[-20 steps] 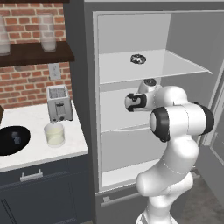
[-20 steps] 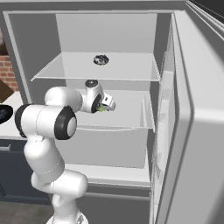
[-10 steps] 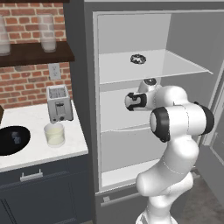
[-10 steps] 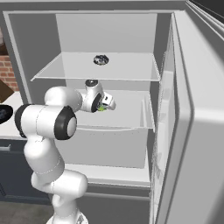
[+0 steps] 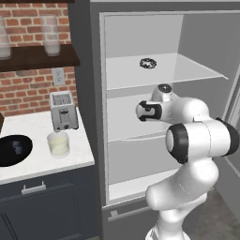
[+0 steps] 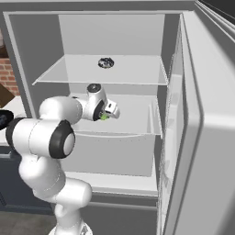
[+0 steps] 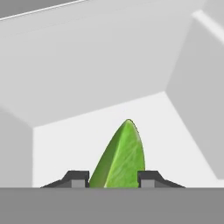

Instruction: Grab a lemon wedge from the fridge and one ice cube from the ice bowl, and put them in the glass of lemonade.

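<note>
Tool (image 7: 113, 178) reaching into the open fridge (image 5: 140, 37) at the middle shelf (image 6: 133, 125), fingertips (image 7: 78, 178) pressing on either side of the lemon wedge (image 7: 120, 157). Clenching on that wedge, the yellow-green piece standing upright between the two dark tips in the hand view and rising above them. Showing in the right base view as a small green spot (image 6: 104, 117) at the tool's end (image 6: 108, 114), just over the near part of the middle shelf. Cannot tell whether the wedge is resting on the shelf or hanging just above it.

Sitting on the upper glass shelf (image 5: 187, 72), toward the far middle, a small round dark-and-white object (image 5: 147, 63), too small to identify. Standing open at the right, the fridge door (image 6: 206, 137), its pale inner face turning toward the camera.

Lying to the left of the fridge, a white bench (image 5: 28, 171) over dark drawers. Standing on it near the fridge side, the glass of lemonade (image 5: 58, 143), upright, with the toaster (image 5: 63, 110) just behind it against the brick wall. Sitting at the far left of the bench, the ice bowl (image 5: 11, 151), a short way from the glass, with small grey ice cubes (image 5: 18, 149) inside. Resting on a dark wall shelf (image 5: 37, 56) above the toaster, two taller clear glasses (image 5: 50, 35).
</note>
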### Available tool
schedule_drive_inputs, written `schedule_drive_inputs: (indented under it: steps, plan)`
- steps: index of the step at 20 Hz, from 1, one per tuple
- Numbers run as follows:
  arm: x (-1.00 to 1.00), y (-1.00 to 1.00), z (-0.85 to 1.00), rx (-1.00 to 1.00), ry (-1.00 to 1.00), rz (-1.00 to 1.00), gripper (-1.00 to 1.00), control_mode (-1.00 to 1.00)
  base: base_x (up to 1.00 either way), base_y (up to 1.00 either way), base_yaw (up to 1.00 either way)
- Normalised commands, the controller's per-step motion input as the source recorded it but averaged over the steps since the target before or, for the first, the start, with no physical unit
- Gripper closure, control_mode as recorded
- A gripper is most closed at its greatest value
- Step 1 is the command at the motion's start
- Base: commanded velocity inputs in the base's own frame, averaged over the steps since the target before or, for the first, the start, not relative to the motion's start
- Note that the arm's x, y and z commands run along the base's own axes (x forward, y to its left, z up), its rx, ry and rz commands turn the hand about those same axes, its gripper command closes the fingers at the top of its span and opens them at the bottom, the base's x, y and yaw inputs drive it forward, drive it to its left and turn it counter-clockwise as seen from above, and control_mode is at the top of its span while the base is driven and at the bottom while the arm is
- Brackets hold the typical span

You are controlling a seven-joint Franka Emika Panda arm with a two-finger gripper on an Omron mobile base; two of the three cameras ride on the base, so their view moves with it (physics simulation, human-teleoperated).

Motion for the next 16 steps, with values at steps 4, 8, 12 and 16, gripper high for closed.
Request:
schedule_drive_inputs:
  steps: [4, 8, 12, 16]
  plan:
    - [-0.75, 0.0, 0.0, 0.0, -0.04, 0.04, 1.0, -1.0, 0.0, 0.0, 0.0]
    - [-0.7, 0.0, 0.43, 0.0, -0.02, 0.06, 1.0, -1.0, 0.0, 0.0, 0.0]
    - [-0.73, 0.0, 0.94, 0.0, 0.01, 0.08, 1.0, -1.0, 0.0, 0.0, 0.0]
    - [-0.83, 0.0, 1.0, -0.02, 0.1, 0.13, 1.0, -1.0, 0.0, 0.0, 0.0]
